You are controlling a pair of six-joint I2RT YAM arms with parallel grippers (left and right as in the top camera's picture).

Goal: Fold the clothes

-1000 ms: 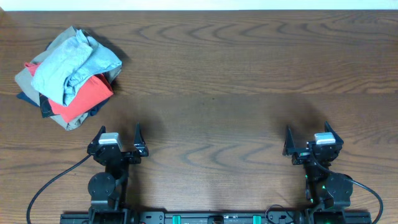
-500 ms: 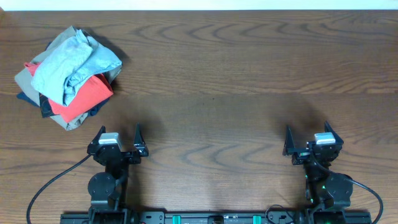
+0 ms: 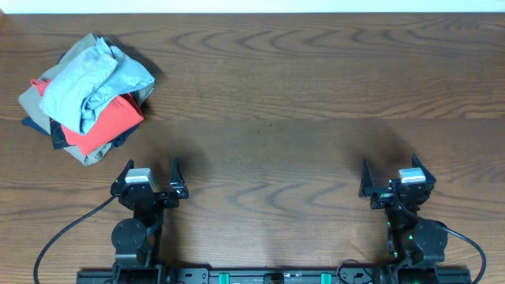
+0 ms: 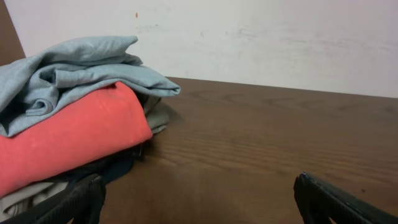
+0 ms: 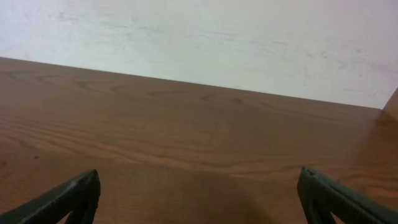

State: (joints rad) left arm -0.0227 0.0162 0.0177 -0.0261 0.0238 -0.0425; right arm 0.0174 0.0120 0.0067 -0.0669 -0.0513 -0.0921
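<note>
The clothes pile (image 3: 85, 96) lies between ten and eleven o'clock from the nearer left pincer (image 3: 151, 167), which gapes empty like the right pincer (image 3: 389, 163).

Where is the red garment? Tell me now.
In the overhead view the red garment lies at the far left of the table, under the light blue garment and ahead of the left gripper.
</note>
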